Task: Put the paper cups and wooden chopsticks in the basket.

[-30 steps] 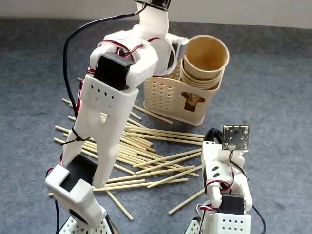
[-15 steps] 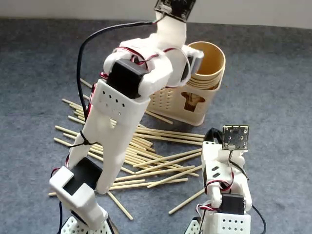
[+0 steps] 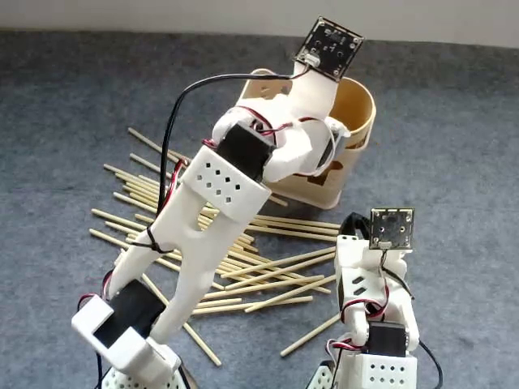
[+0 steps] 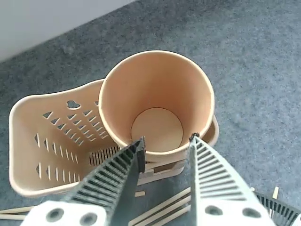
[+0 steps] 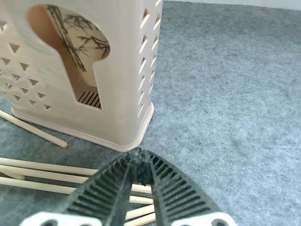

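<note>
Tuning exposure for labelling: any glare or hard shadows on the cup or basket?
High view: soft light on the basket, no glare. Left wrist view: paper cup evenly lit inside, no hotspot. Right wrist view: basket wall matte, no hard shadow.

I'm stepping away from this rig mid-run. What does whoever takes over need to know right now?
Left gripper: open, holding nothing, by the near rim of the paper cups.
Right gripper: shut and empty, low over the grey carpet beside the basket.
Done: the cups stand nested in one end of the basket.
Left: the wooden chopsticks lie scattered on the carpet on the arms' side of the basket; none visible inside it.
</note>
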You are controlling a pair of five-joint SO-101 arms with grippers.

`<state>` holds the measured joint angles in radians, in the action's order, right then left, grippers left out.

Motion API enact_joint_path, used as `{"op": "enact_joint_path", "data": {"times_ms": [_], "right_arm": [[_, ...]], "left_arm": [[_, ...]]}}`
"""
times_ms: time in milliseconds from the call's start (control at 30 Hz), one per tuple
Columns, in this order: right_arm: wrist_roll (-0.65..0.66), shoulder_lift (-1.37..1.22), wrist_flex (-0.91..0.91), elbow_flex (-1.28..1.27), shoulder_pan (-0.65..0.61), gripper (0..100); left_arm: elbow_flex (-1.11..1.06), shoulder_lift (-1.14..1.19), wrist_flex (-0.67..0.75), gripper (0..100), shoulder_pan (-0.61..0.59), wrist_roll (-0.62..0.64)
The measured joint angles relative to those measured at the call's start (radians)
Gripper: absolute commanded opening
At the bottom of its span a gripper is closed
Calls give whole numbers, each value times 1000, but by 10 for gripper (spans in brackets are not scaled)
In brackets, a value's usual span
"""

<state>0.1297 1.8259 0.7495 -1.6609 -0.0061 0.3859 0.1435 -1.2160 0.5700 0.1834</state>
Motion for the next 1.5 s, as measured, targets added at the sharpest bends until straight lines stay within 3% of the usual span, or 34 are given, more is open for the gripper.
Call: {"op": "enact_joint_path", "data": {"times_ms": [467,633,900,1200,1367,1500], "right_arm": [[0,0,0,0,0,9],[0,0,0,0,0,9],[6,0,0,0,0,9],[6,0,144,75,41,9],[40,0,336,256,44,9],[52,3,367,316,46,9]], "left_arm": [[72,-149,-222,157,-12,-29],[72,-227,-358,157,-92,-138],[72,-250,-516,157,-302,-155],[-126,-393,-499,157,-468,-222],[-393,-542,-351,157,-528,-226],[-667,-646,-184,159,-577,-226]]}}
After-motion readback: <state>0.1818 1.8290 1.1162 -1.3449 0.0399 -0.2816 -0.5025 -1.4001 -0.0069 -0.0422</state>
